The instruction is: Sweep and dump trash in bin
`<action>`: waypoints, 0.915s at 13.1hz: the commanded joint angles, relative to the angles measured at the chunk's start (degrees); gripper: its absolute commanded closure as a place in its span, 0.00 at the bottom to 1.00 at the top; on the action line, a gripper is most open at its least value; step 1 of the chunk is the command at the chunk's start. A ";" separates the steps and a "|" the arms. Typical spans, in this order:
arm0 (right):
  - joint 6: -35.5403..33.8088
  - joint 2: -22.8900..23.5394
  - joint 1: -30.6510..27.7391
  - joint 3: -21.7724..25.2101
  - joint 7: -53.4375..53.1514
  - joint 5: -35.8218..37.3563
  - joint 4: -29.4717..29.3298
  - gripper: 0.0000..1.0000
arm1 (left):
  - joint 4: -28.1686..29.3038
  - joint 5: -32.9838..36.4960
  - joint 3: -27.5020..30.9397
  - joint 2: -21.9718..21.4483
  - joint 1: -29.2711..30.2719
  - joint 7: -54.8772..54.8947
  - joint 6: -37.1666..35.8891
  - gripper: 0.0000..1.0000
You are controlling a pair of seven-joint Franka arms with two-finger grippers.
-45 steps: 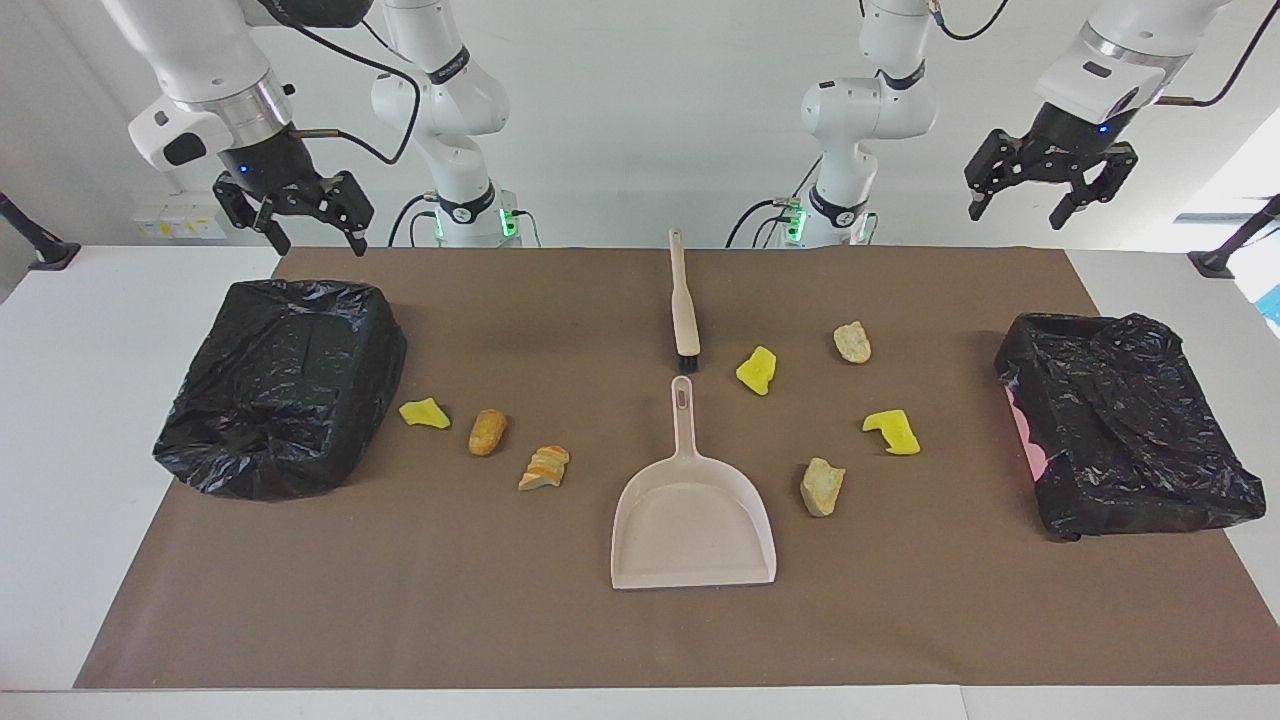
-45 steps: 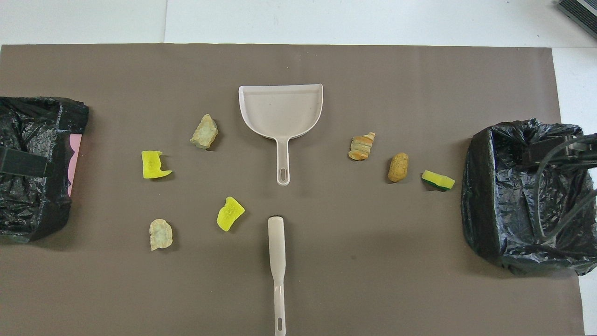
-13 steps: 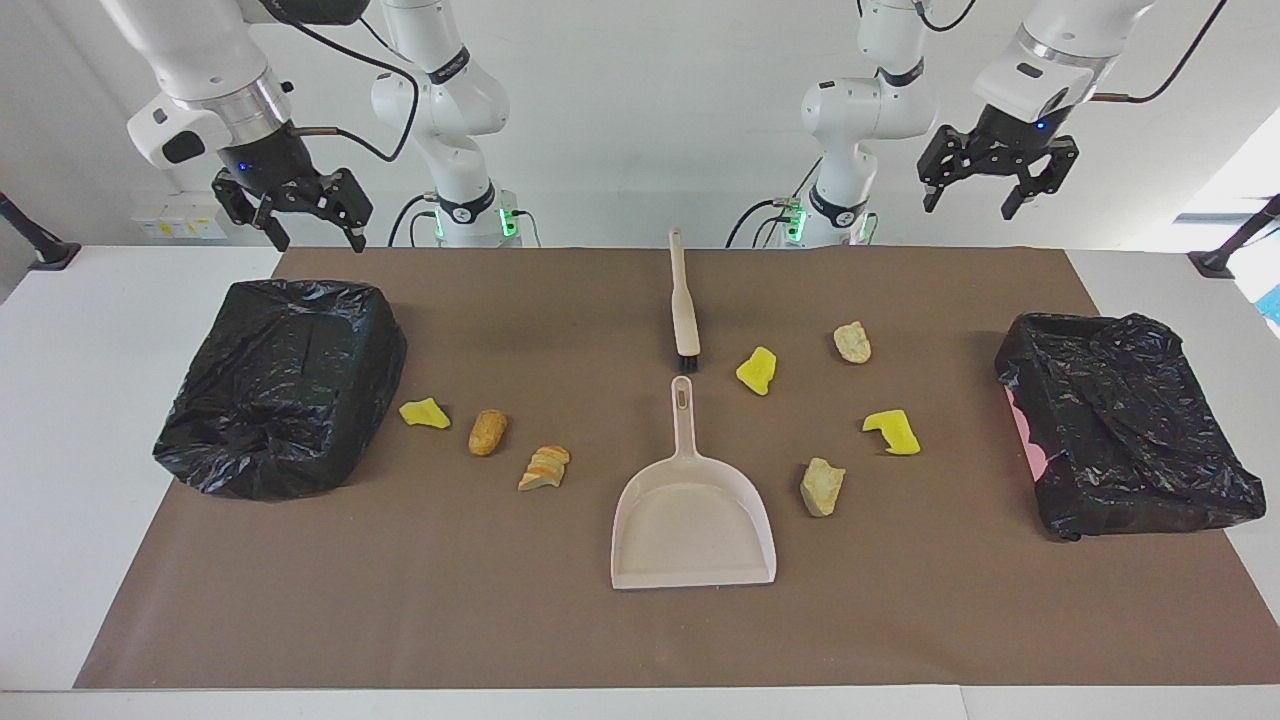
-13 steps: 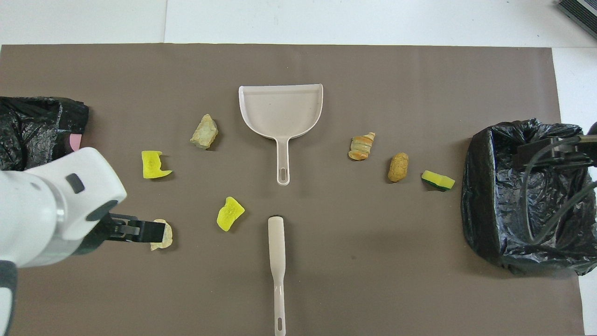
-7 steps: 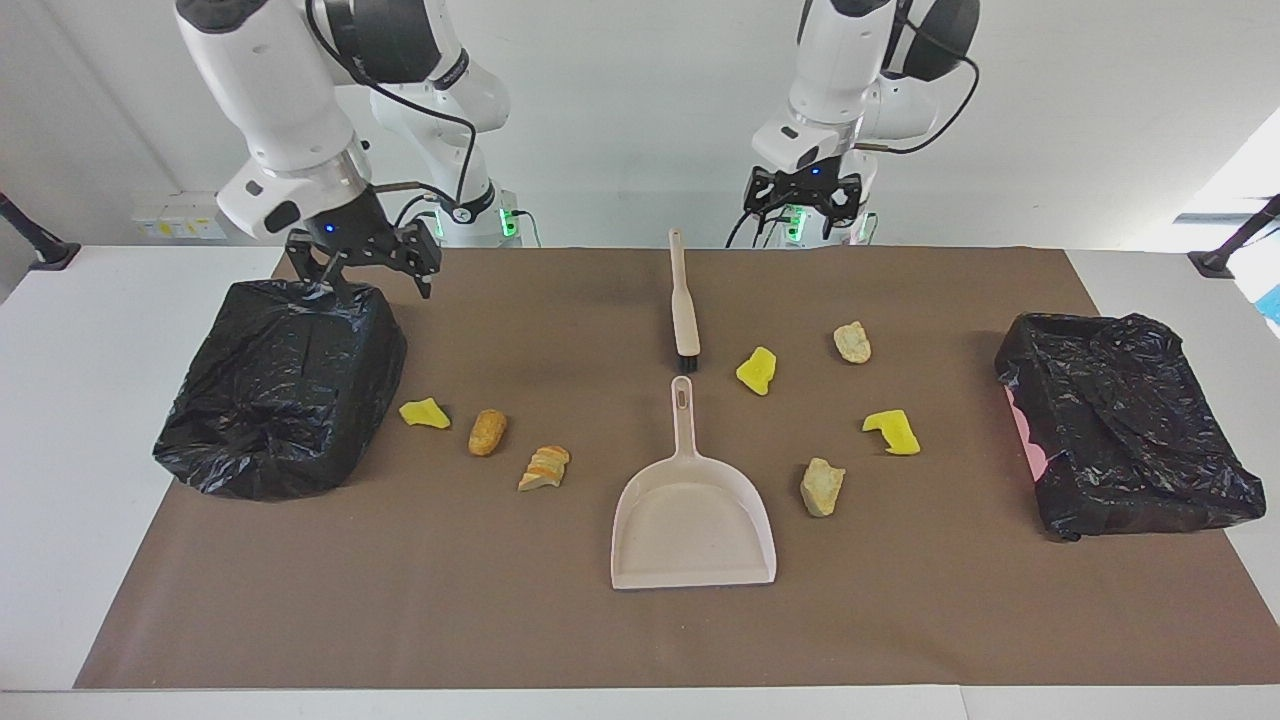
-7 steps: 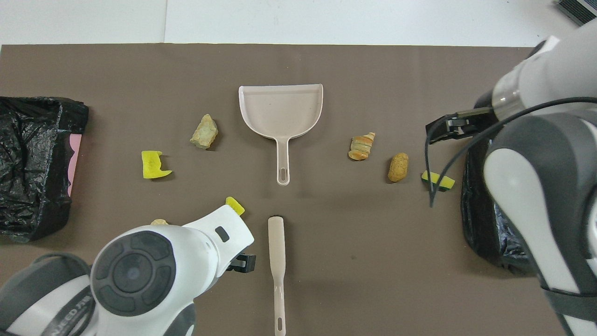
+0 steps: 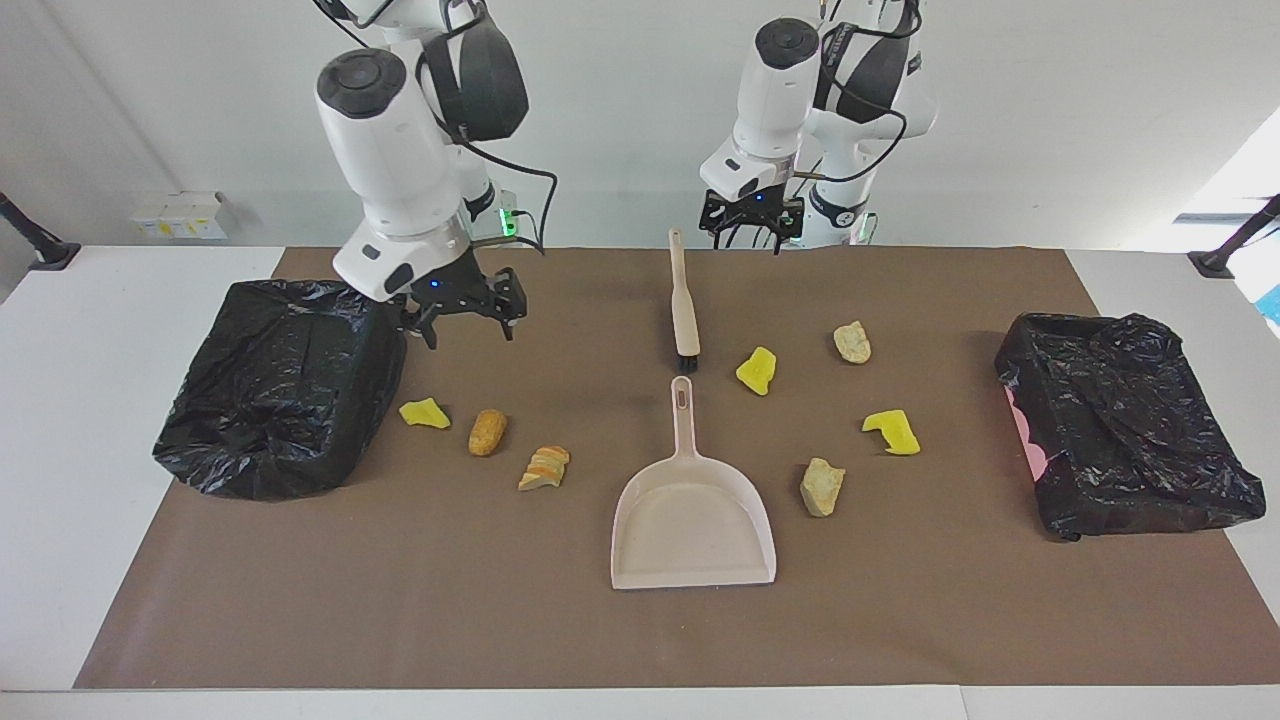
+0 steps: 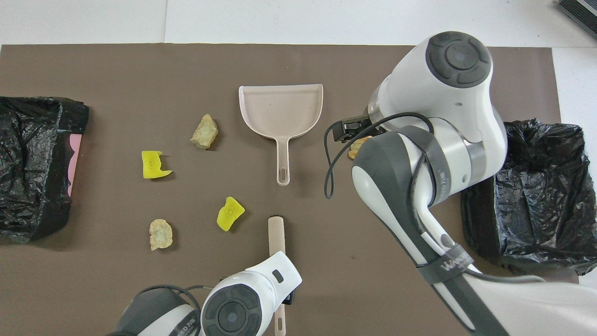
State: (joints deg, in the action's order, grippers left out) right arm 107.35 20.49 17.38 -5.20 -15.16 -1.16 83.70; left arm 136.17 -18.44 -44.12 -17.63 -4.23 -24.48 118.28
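Seven trash scraps lie on the brown mat. Toward the right arm's end are a yellow sponge (image 7: 424, 413), a brown pastry (image 7: 487, 431) and a bread slice (image 7: 545, 467). Toward the left arm's end are two yellow sponges (image 7: 757, 370) (image 7: 892, 432) and two bread pieces (image 7: 852, 342) (image 7: 822, 486). A beige dustpan (image 7: 693, 520) and a beige brush (image 7: 684, 300) lie mid-mat. My right gripper (image 7: 465, 310) hangs open and empty over the mat between the pastry and the dustpan. My left gripper (image 7: 748, 228) is open over the brush's handle end.
A second black-lined bin (image 7: 1125, 435) with a pink patch stands at the left arm's end. In the overhead view my right arm (image 8: 433, 154) hides most of the three scraps near its bin (image 8: 543, 196). My left arm (image 8: 252, 303) covers the brush handle.
Both arms have swung in from over the bins toward the middle. The right gripper has come down and in toward the dustpan; the left gripper has moved over the brush handle. Nothing on the mat has moved.
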 commanded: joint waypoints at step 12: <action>17.19 13.44 11.54 -0.33 -15.96 3.54 -1.70 0.29 | 6.57 -7.05 -7.56 2.51 -0.17 -3.03 8.98 0.19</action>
State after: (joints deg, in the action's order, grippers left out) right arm 124.10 33.33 29.16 -5.37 -29.57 0.96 83.31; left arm 141.79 -24.46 -51.55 -15.03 -4.20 -27.29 126.03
